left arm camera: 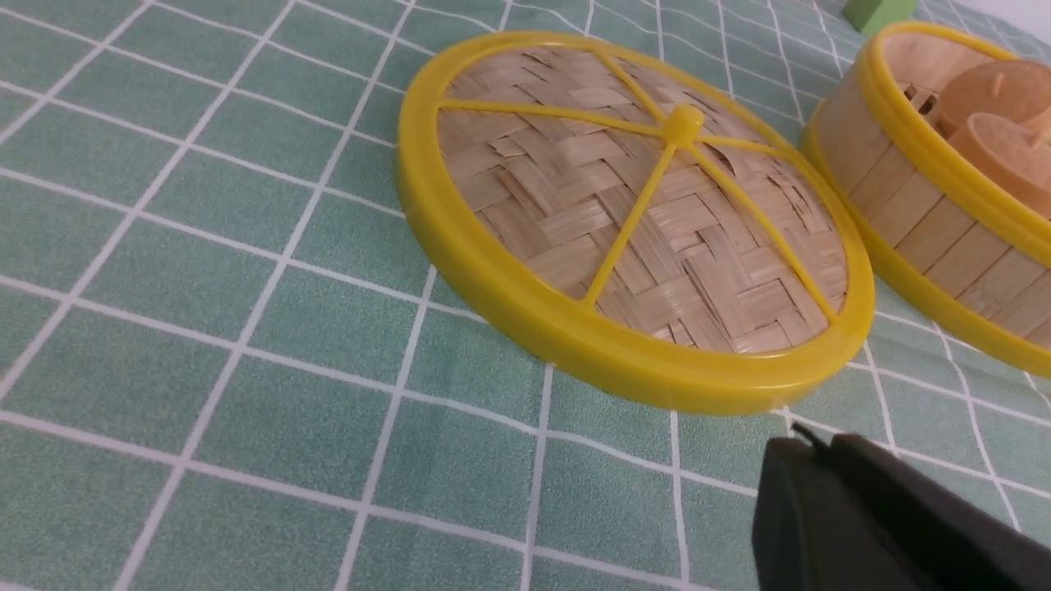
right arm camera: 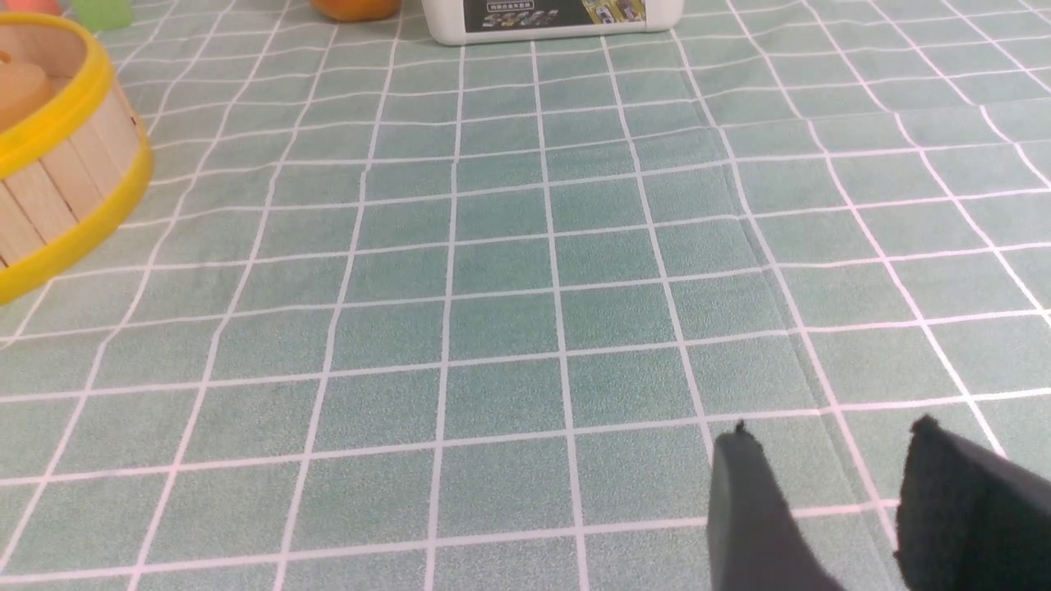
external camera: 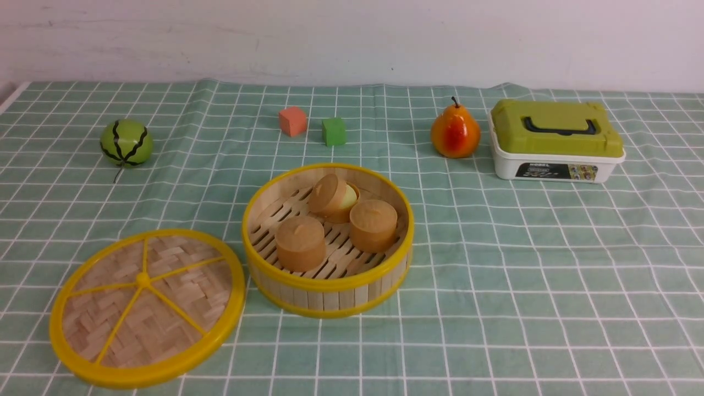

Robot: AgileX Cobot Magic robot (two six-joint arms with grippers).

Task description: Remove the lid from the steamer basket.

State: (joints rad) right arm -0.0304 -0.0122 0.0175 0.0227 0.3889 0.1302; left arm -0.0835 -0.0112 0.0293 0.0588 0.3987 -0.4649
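Note:
The lid (external camera: 146, 307), a woven bamboo disc with a yellow rim and spokes, lies flat on the cloth to the left of the steamer basket (external camera: 328, 286). The basket stands uncovered with three small tan lidded pots (external camera: 300, 242) inside, one with its lid tilted. In the left wrist view the lid (left arm camera: 632, 222) lies just ahead of my left gripper (left arm camera: 809, 443), whose two dark fingers are pressed together and hold nothing; the basket (left arm camera: 920, 213) is beside the lid. In the right wrist view my right gripper (right arm camera: 829, 443) is open and empty over bare cloth, with the basket (right arm camera: 57, 189) far off. Neither gripper shows in the front view.
A green striped ball (external camera: 126, 143) sits at the far left. An orange cube (external camera: 292, 121) and a green cube (external camera: 334, 131) lie behind the basket. A pear (external camera: 455, 133) and a white box with an olive-green lid (external camera: 555, 140) stand at the back right.

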